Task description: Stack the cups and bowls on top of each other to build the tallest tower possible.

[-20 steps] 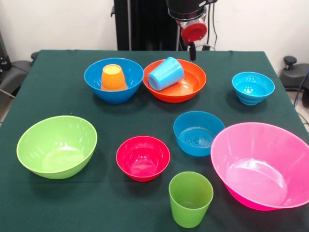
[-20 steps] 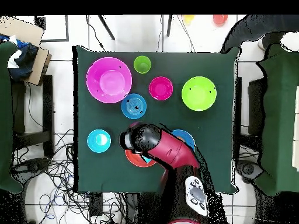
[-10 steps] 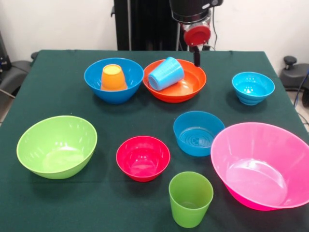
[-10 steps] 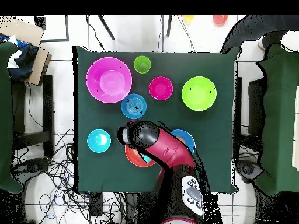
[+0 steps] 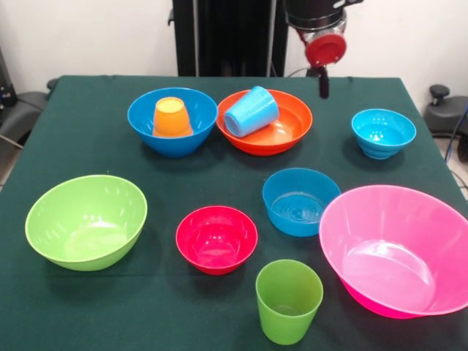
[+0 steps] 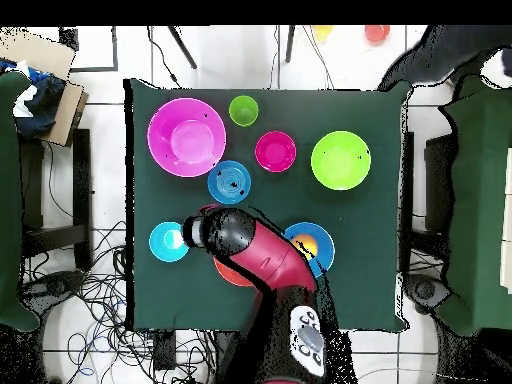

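1. The green table (image 5: 88,124) carries every piece, well spread over its cloth; in the overhead view the red and black arm (image 6: 265,262) reaches across its lower middle.
2. The large pink bowl (image 5: 398,248) sits upright at the front view's lower right corner; its rim stands just beside the medium blue bowl (image 5: 300,201), though whether they touch is unclear.
3. The lime green bowl (image 5: 86,221) sits alone at the lower left, upright, well apart from its neighbours.
4. The wide orange bowl (image 5: 281,124) lies at the far middle, holding the light blue cup (image 5: 251,112), which rests tipped on its side with its mouth toward the upper right.
5. The large blue bowl (image 5: 172,121) stands just beside the orange one, rims close; the orange cup (image 5: 171,117) sits inside it, upside down.
6. The medium blue bowl is upright, right of centre, holding nothing.
7. The small red bowl (image 5: 216,239) sits upright, between the lime green bowl and the medium blue one.
8. The small turquoise bowl (image 5: 383,133) stands at the far right, apart from the rest.
9. The green cup (image 5: 289,300) stands upright at the near edge, just below the red bowl and the pink one.
10. The gripper (image 5: 322,84) hangs above the cloth between the orange bowl and the turquoise bowl, touching nothing; only one dark tip shows below its red disc, so I cannot tell whether it is spread or closed.
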You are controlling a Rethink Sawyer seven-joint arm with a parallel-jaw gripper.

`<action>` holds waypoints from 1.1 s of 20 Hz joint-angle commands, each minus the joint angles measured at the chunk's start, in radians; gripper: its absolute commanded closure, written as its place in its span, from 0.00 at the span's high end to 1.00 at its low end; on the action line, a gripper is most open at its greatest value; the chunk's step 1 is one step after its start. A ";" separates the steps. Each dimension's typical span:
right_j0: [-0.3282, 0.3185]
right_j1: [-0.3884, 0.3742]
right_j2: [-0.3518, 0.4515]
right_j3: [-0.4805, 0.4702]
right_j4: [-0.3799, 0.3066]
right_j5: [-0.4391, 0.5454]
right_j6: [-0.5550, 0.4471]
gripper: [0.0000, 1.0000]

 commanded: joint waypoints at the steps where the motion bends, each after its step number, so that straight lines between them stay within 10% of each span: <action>1: 0.033 -0.063 0.096 0.164 0.072 -0.103 0.141 1.00; 12: -0.012 -0.218 0.040 0.284 -0.040 0.046 -0.034 1.00; 22: -0.117 -0.087 0.045 0.161 -0.182 0.055 -0.077 1.00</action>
